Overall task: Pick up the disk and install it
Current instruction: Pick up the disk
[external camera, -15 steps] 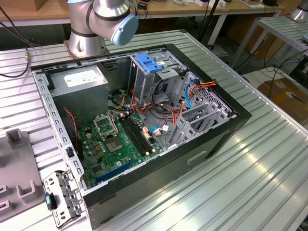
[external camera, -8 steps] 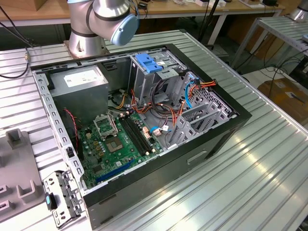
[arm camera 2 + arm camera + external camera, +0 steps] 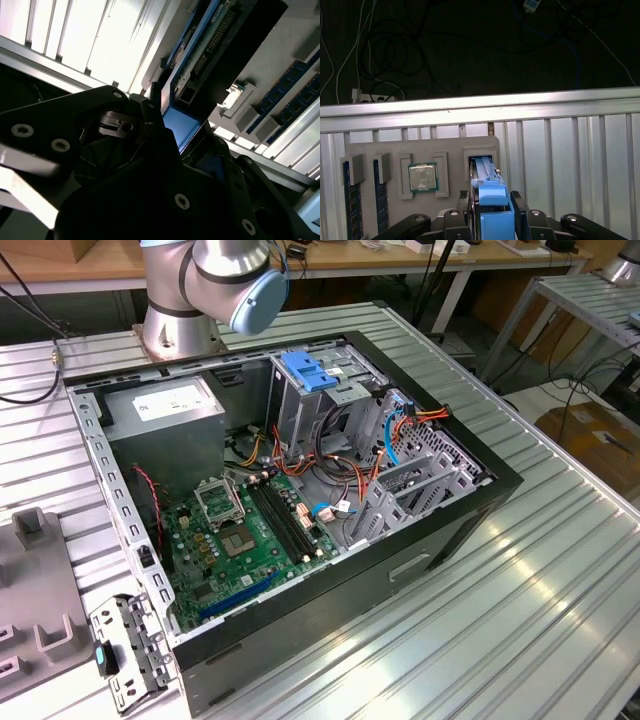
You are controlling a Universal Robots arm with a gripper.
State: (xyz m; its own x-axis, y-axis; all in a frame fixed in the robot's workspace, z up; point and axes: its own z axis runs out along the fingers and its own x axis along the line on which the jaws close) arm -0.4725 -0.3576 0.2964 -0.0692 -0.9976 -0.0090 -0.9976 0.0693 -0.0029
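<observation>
We see the gripper (image 3: pixel 493 197) down at the grey parts tray (image 3: pixel 452 150), with the disk (image 3: pixel 487 172) between its jaws. In the first wrist view the disk stands on edge in its tray slot, blue side rails running away from the camera. A black finger (image 3: pixel 516 200) presses against each side of its blue end with no gap that we can make out, so we read the jaws as closed on the disk. The second wrist view agrees: the gripper (image 3: pixel 180 130) brackets a blue face, and the disk's (image 3: pixel 210 45) dark edge runs on beyond it.

On the same tray, a processor chip (image 3: pixel 423 177) lies flat in its pocket beside the disk's slot. Past the chip, blue memory sticks (image 3: pixel 352 205) stand in their own slots, and they also show in the second wrist view (image 3: pixel 295 100). The tray rests on the ribbed metal bench (image 3: pixel 570 150).

In the exterior view the open computer case (image 3: pixel 440 530) lies on the bench (image 3: pixel 520 620) with its motherboard (image 3: pixel 250 530) exposed. At the far side of the case stand a metal cage topped by a blue tab (image 3: pixel 308 372) and a grey box with a white sticker (image 3: pixel 170 410). The arm (image 3: pixel 215 275) rises from the far end of the bench. The tray (image 3: pixel 35 590) sits at the exterior view's left, well apart from the cage.
</observation>
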